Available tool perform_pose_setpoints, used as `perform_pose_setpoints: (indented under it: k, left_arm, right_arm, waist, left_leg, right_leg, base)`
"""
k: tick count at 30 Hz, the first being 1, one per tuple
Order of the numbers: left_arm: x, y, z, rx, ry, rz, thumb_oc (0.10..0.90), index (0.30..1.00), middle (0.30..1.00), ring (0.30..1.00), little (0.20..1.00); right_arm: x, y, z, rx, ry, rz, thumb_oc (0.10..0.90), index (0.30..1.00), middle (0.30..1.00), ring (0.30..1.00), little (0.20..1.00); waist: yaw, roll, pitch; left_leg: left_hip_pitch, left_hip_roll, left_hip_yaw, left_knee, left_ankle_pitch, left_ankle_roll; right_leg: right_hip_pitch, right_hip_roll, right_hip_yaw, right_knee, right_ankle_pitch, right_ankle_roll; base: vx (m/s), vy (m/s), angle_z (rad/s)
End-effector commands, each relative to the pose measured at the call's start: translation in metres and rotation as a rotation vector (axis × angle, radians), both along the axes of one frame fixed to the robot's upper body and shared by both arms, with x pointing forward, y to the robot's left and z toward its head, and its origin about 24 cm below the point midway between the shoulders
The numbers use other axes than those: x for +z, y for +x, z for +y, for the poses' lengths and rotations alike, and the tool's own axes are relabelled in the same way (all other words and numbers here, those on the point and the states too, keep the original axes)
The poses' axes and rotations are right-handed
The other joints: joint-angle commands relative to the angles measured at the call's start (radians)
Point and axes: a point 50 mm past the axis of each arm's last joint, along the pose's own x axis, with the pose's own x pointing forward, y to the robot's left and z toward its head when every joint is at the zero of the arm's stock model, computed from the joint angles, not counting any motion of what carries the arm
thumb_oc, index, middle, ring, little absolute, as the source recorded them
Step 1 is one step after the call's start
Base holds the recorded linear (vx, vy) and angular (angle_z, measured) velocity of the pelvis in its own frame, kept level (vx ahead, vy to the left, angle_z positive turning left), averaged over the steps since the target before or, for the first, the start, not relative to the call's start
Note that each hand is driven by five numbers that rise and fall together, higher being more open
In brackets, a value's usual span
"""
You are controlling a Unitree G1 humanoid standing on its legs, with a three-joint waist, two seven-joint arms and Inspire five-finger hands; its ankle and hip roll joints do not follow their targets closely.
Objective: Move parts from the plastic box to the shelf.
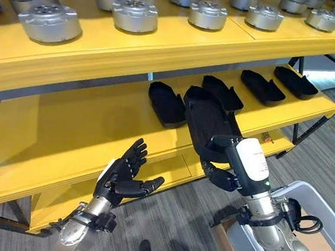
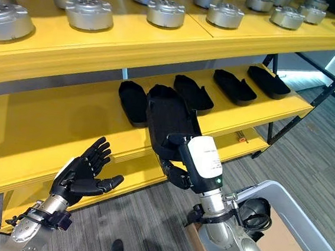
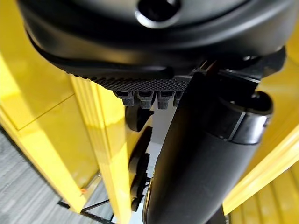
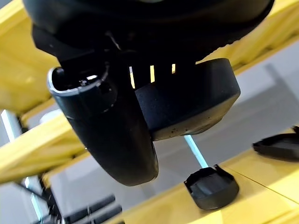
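Where the left eye view centres, the right hand (image 1: 223, 166) grips a long matte black moulded plastic part (image 1: 206, 120), its far end over the yellow middle shelf board (image 1: 54, 132) beside four matching black parts (image 1: 165, 103). Lower left, the left hand (image 1: 121, 174) hangs with fingers spread, holding nothing, before the shelf's front edge. Lower right: pale plastic box (image 1: 320, 202). Right wrist view: the curved black part (image 4: 187, 100) against the thumb (image 4: 110, 130).

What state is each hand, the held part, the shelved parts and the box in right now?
Right hand: shut on black part.
Black part: held, tilted over the middle shelf edge.
Left hand: open, holding nothing.
Four black parts: lying flat on middle shelf.
Plastic box: open.
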Motion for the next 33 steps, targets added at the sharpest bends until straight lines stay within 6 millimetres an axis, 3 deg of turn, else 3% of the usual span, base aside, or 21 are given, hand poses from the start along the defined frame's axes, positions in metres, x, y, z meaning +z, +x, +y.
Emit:
perform_pose_setpoints:
  k: [1,4,7,11,16,17,18,19,21,23,25,26,27,28,31,33]
  left_arm:
    - [0.043,0.011,-0.011,-0.095,-0.083,-0.253,0.900,1.000,1.000,1.000,1.000]
    - [0.040,0.009,-0.020,-0.104,-0.090,-0.242,0.900,1.000,1.000,1.000,1.000]
    - [0.036,0.008,-0.023,-0.104,-0.084,-0.235,0.900,1.000,1.000,1.000,1.000]
    - [0.033,0.008,-0.023,-0.114,-0.086,-0.217,0.900,1.000,1.000,1.000,1.000]
    - [0.026,0.003,-0.015,-0.103,-0.033,-0.170,0.900,1.000,1.000,1.000,1.000]
    - [0.031,0.006,-0.016,-0.146,-0.039,-0.198,0.900,1.000,1.000,1.000,1.000]
    - [0.033,0.008,-0.018,-0.165,-0.045,-0.203,0.900,1.000,1.000,1.000,1.000]
    - [0.033,0.010,-0.020,-0.176,-0.053,-0.203,0.900,1.000,1.000,1.000,1.000]
    - [0.035,0.016,-0.027,-0.200,-0.073,-0.206,0.900,1.000,1.000,1.000,1.000]
    - [0.038,0.017,-0.032,-0.213,-0.065,-0.223,0.900,1.000,1.000,1.000,1.000]
    - [0.040,0.018,-0.034,-0.206,-0.067,-0.225,0.900,1.000,1.000,1.000,1.000]
    - [0.043,0.019,-0.035,-0.187,-0.077,-0.230,0.900,1.000,1.000,1.000,1.000]
    - [0.044,0.020,-0.036,-0.183,-0.079,-0.232,0.900,1.000,1.000,1.000,1.000]
    - [0.045,0.021,-0.037,-0.174,-0.084,-0.234,0.900,1.000,1.000,1.000,1.000]
    - [0.043,0.024,-0.037,-0.167,-0.093,-0.230,0.900,1.000,1.000,1.000,1.000]
    - [0.042,0.025,-0.039,-0.157,-0.103,-0.234,0.900,1.000,1.000,1.000,1.000]
  right_arm:
    - [0.065,0.004,0.017,0.178,-0.005,-0.343,0.400,0.300,0.300,0.300,0.300]
    - [0.070,0.003,0.019,0.227,-0.039,-0.361,0.400,0.300,0.300,0.300,0.300]
    - [0.066,-0.001,0.020,0.258,-0.075,-0.379,0.400,0.300,0.300,0.300,0.300]
    - [0.066,0.002,0.013,0.211,-0.032,-0.389,0.400,0.300,0.300,0.300,0.300]
    - [0.067,-0.001,0.016,0.249,-0.035,-0.395,0.400,0.300,0.300,0.300,0.300]
    - [0.068,0.000,0.017,0.228,-0.069,-0.416,0.400,0.300,0.300,0.300,0.300]
    - [0.069,0.005,0.018,0.214,-0.078,-0.413,0.400,0.300,0.300,0.300,0.300]
    - [0.069,0.008,0.019,0.209,-0.085,-0.412,0.400,0.300,0.300,0.300,0.300]
    - [0.070,0.016,0.027,0.221,-0.112,-0.407,0.400,0.300,0.300,0.300,0.300]
    - [0.071,0.018,0.031,0.239,-0.122,-0.403,0.400,0.300,0.300,0.300,0.300]
    - [0.072,0.017,0.033,0.258,-0.135,-0.404,0.400,0.300,0.300,0.300,0.300]
    - [0.076,0.015,0.035,0.280,-0.158,-0.411,0.400,0.300,0.300,0.300,0.300]
    - [0.077,0.015,0.035,0.285,-0.163,-0.412,0.400,0.300,0.300,0.300,0.300]
    - [0.081,0.015,0.037,0.296,-0.171,-0.417,0.400,0.300,0.300,0.300,0.300]
    - [0.084,0.018,0.036,0.291,-0.152,-0.398,0.400,0.300,0.300,0.300,0.300]
    - [0.083,0.019,0.034,0.288,-0.147,-0.370,0.400,0.300,0.300,0.300,0.300]
  waist:
    - [0.018,0.011,-0.051]
    - [0.015,-0.004,-0.056]
    - [-0.006,-0.007,-0.064]
    - [-0.006,0.000,-0.073]
    - [-0.010,0.016,-0.079]
    - [-0.022,0.015,-0.054]
    - [-0.036,0.006,-0.047]
    - [-0.043,0.004,-0.044]
    - [-0.050,0.013,-0.037]
    - [-0.048,0.019,-0.041]
    - [-0.048,0.024,-0.045]
    - [-0.050,0.033,-0.044]
    - [-0.050,0.038,-0.044]
    - [-0.053,0.049,-0.045]
    - [-0.070,0.059,-0.042]
    - [-0.092,0.079,-0.039]
  left_leg:
    - [0.098,-0.006,0.070,-0.003,-0.121,-0.009]
    - [0.091,-0.030,0.043,-0.003,-0.117,-0.021]
    - [0.068,-0.055,-0.004,-0.003,-0.110,-0.025]
    - [0.056,-0.053,-0.012,-0.003,-0.100,-0.033]
    - [0.083,-0.059,0.033,0.005,-0.102,-0.040]
    - [0.028,-0.038,0.103,0.187,-0.178,-0.057]
    - [0.018,0.018,0.169,0.251,-0.189,-0.066]
    - [0.017,0.046,0.193,0.274,-0.192,-0.070]
    - [0.010,0.096,0.174,0.317,-0.186,-0.083]
    - [0.028,0.102,0.129,0.264,-0.172,-0.085]
    - [0.044,0.125,0.098,0.216,-0.129,-0.103]
    - [0.041,0.175,0.077,0.165,-0.036,-0.126]
    - [0.039,0.194,0.069,0.151,-0.005,-0.138]
    - [0.027,0.265,0.043,0.122,0.078,-0.175]
    - [0.017,0.345,0.075,0.077,0.169,-0.208]
    - [0.032,0.360,0.116,0.050,0.171,-0.221]
  right_leg:
    - [-0.011,0.187,0.025,-0.129,0.017,-0.057]
    - [0.014,0.275,0.070,-0.208,0.006,-0.093]
    - [0.013,0.310,0.167,-0.273,0.031,-0.105]
    - [0.006,0.303,0.177,-0.286,0.039,-0.099]
    - [0.005,0.289,0.166,-0.286,0.037,-0.099]
    - [0.026,0.252,0.146,-0.282,0.030,-0.104]
    - [0.027,0.236,0.120,-0.274,0.029,-0.109]
    - [0.024,0.230,0.109,-0.262,0.026,-0.115]
    - [0.018,0.231,0.094,-0.214,0.000,-0.132]
    - [0.012,0.233,0.105,-0.196,-0.010,-0.137]
    - [0.012,0.233,0.116,-0.191,-0.022,-0.141]
    - [0.002,0.224,0.120,-0.181,-0.024,-0.153]
    - [0.001,0.223,0.123,-0.178,-0.028,-0.154]
    - [0.009,0.204,0.141,-0.170,-0.050,-0.152]
    - [0.013,0.156,0.116,-0.149,-0.061,-0.148]
    - [0.009,0.098,0.086,-0.094,-0.085,-0.132]
  base:
    - [0.05,-0.018,0.50]
    - [0.10,-0.031,0.22]
    - [0.07,-0.061,0.07]
    - [0.07,-0.150,0.17]
    - [0.06,-0.129,0.02]
    - [-0.02,-0.167,0.13]
    - [-0.04,-0.152,0.28]
    - [-0.05,-0.027,0.52]
    - [0.01,0.036,0.56]
    - [0.06,0.105,0.12]
    - [0.04,0.151,-0.02]
    - [-0.02,0.187,-0.19]
    - [0.05,0.370,-0.43]
    - [0.09,0.312,-0.37]
    - [0.05,0.385,-0.55]
    - [0.00,0.522,0.13]
